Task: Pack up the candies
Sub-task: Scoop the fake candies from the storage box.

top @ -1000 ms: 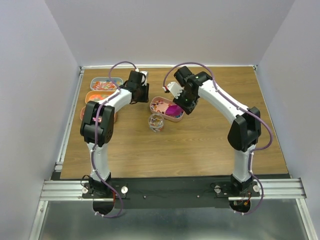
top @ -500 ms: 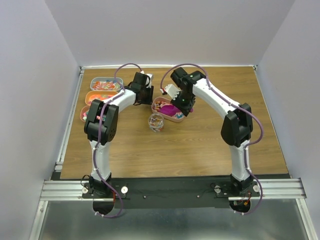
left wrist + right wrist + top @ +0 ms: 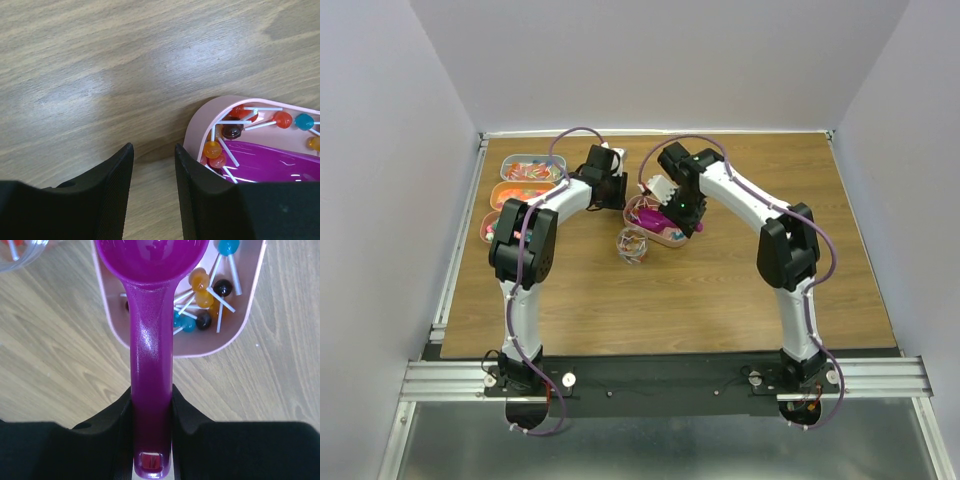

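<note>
Candies (image 3: 202, 290): small ball lollipops on thin white sticks, lying loose in the pink tray (image 3: 240, 315) on the table (image 3: 90, 70).
Handling: probably light, hard, prone to roll and to snag by their sticks; better scooped than pinched.
Right fingers (image 3: 107, 427): clamped on the handle of the magenta scoop (image 3: 150, 355), whose bowl pointed to 10 o'clock into the tray.
Left fingers (image 3: 107, 192): partly open, empty, just beside the tray's rim.
Views: only the top view showed the whole clear cup (image 3: 633, 244), at 7 o'clock of the tray.

Wooden table (image 3: 720, 290) carrying five containers.
A pink tray (image 3: 200, 346) and a clear round tub (image 3: 633, 245) sit just beside each other near the middle. By the far left corner a grey-rimmed tray (image 3: 532, 168), an orange tray (image 3: 513, 192) and a partly hidden third tray (image 3: 490, 226) line up.
</note>
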Tool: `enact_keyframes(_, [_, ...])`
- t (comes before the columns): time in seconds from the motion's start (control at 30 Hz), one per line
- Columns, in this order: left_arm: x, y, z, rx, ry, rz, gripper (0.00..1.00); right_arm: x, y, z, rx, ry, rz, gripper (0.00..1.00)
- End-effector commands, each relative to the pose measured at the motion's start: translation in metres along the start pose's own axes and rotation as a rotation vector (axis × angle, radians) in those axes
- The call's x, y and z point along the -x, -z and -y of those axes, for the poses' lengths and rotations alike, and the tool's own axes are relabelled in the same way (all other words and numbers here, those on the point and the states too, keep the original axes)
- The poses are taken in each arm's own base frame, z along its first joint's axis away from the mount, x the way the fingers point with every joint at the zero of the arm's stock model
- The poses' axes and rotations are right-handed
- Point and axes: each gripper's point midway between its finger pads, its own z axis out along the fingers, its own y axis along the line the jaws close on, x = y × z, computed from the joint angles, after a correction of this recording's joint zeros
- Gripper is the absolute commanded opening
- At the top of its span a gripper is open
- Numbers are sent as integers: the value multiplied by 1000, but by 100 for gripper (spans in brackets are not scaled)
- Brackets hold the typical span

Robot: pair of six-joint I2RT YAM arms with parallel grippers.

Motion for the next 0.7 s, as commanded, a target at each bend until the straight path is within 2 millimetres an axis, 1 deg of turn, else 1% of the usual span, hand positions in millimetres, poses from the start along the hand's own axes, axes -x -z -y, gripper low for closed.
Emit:
enact_keyframes(0.0, [10,11,23,-79,0,20,47,21,-22,-11,28,-2,133,1])
enact_keyframes(0.03, [10,12,23,-81,-1,21,47,28,-21,-9,13,-5,175,1])
enact_keyframes(0.07, [12,14,24,-84,1,28,47,18,-31,-14,28,-18,154,1])
enact_keyframes(0.1, [13,14,25,-84,1,31,47,17,-34,-15,32,-23,159,1])
enact_keyframes(0.13, [14,16,25,-85,2,34,47,22,-35,-13,16,-25,191,1])
enact_keyframes(0.17, [15,17,26,-86,1,39,47,15,-43,-17,24,-36,176,1])
enact_keyframes(0.23, [17,19,26,-88,2,44,47,18,-46,-16,19,-42,203,1])
enact_keyframes(0.37, [22,25,28,-89,0,62,47,23,-42,-15,8,-47,241,1])
enact_keyframes(0.57, [26,29,30,-96,-2,75,47,27,-38,-11,-7,-55,253,1])
enact_keyframes(0.67, [28,32,31,-105,2,82,47,29,-40,-12,2,-61,261,1])
